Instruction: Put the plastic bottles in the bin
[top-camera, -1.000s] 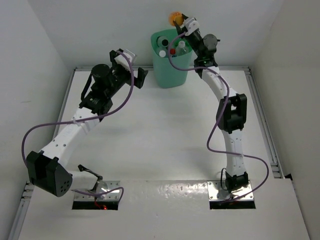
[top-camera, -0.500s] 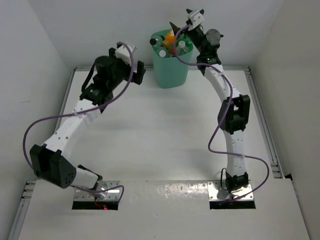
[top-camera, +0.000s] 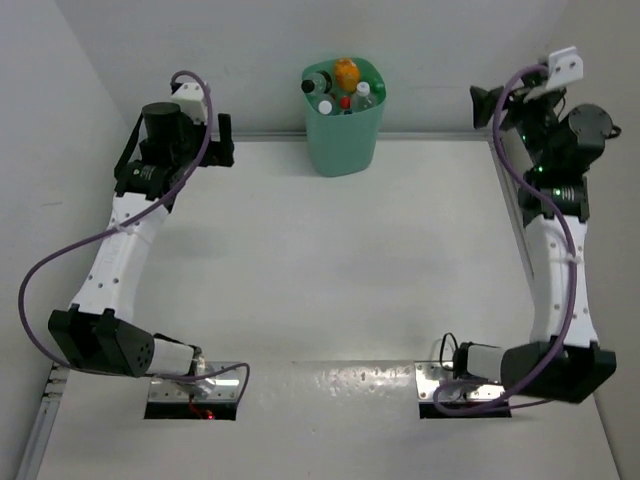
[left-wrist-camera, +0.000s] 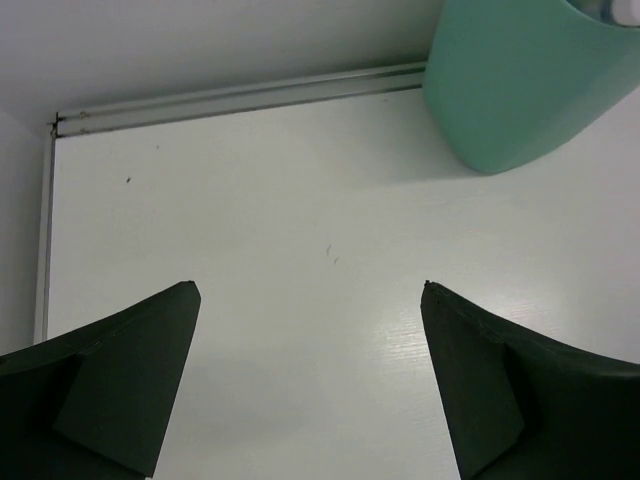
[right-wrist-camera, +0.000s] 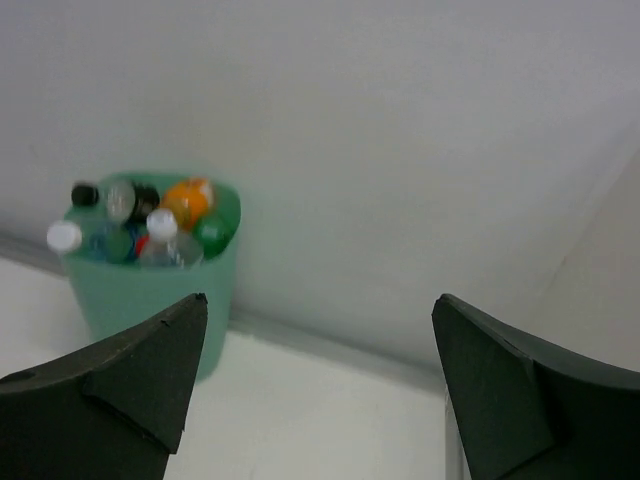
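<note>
Orange bottle (top-camera: 346, 72) has just landed in the bin (top-camera: 343, 145) among the plastic bottles (top-camera: 335, 97); left gripper (left-wrist-camera: 309, 287) and right gripper (right-wrist-camera: 320, 297) gape empty, task seemingly finished.

Smooth, matt mint-green plastic bin (top-camera: 343, 145), shiny plastic bottles (top-camera: 345, 73) inside, glossy white table (top-camera: 320, 260) catching glare.

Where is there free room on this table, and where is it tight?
The tabletop between the left arm and right arm, from the bin forward to their bases, lies bare. Bare strips flank the bin toward the left gripper and the right gripper. Only the bin's mouth is crowded, packed with plastic bottles.
</note>
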